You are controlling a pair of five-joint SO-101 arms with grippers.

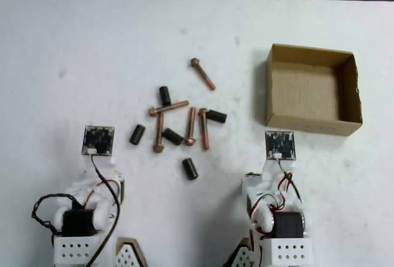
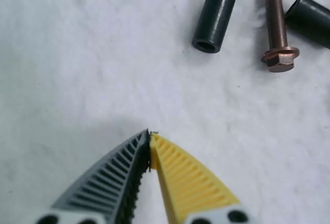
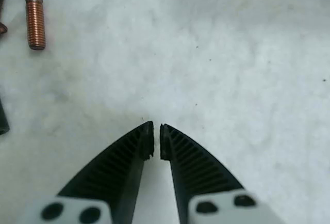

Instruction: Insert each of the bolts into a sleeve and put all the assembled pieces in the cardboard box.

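At the lower left of the high view the left gripper [image 2: 149, 137] is closed and empty. The nearest sleeve [image 1: 137, 135] lies just up and right of it, long axis nearly upright, beside the bolts [image 1: 159, 131] at centre. The right gripper [image 3: 157, 141], low and right of centre, also closed on nothing, is farther from that sleeve. The box [image 1: 313, 122] stands at upper right.

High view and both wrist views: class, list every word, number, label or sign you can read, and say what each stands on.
None can be read.
The cardboard box, the bolts, the sleeves and the table bear no print.
The small dark boards on the arms may carry markings, but these are too small to read.
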